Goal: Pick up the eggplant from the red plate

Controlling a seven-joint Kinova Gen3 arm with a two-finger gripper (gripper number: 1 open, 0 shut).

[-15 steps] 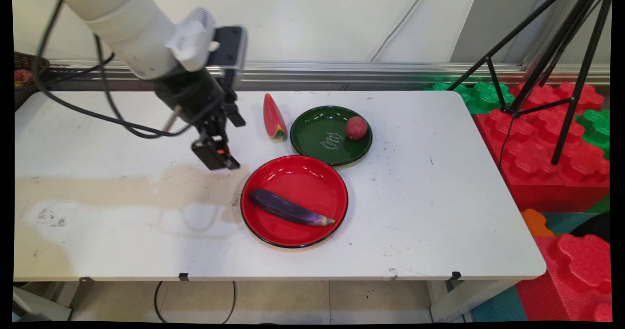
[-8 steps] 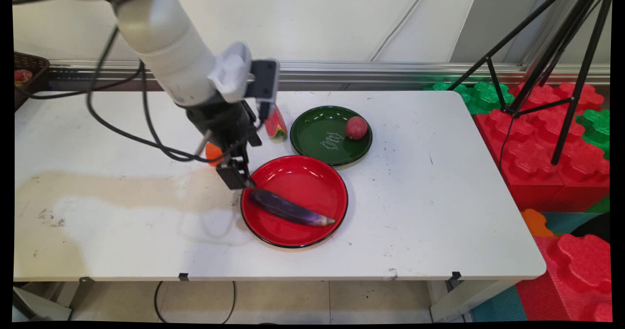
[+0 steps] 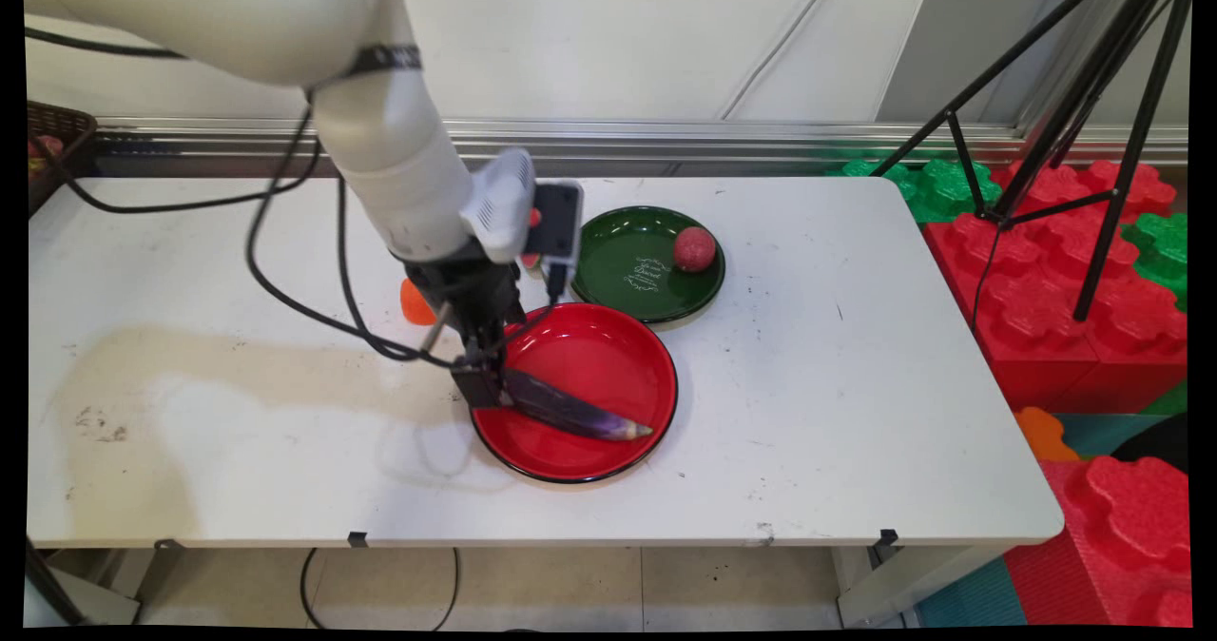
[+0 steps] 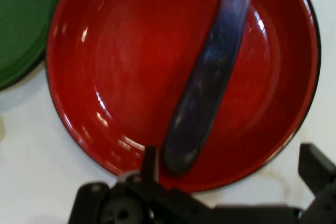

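A dark purple eggplant (image 3: 570, 413) lies slantwise in the red plate (image 3: 608, 337). My gripper (image 3: 485, 389) hangs low over the plate's left rim, at the eggplant's blunt end. In the hand view the eggplant (image 4: 210, 82) runs up the red plate (image 4: 131, 66), and its blunt end sits between the fingers of my gripper (image 4: 231, 169), close to the left one. The gripper is open and holds nothing.
Behind the red plate stands a green plate (image 3: 627, 261) with a red ball (image 3: 694, 248) on it. A watermelon slice (image 3: 532, 262) is mostly hidden behind the hand. An orange thing (image 3: 415, 303) lies left of the hand. A tripod (image 3: 1093, 146) and foam blocks (image 3: 1093, 318) stand beyond the table's right edge.
The arm has swung right and down, from the bare table left of the red plate to the eggplant's blunt end. It now hides most of the watermelon slice.
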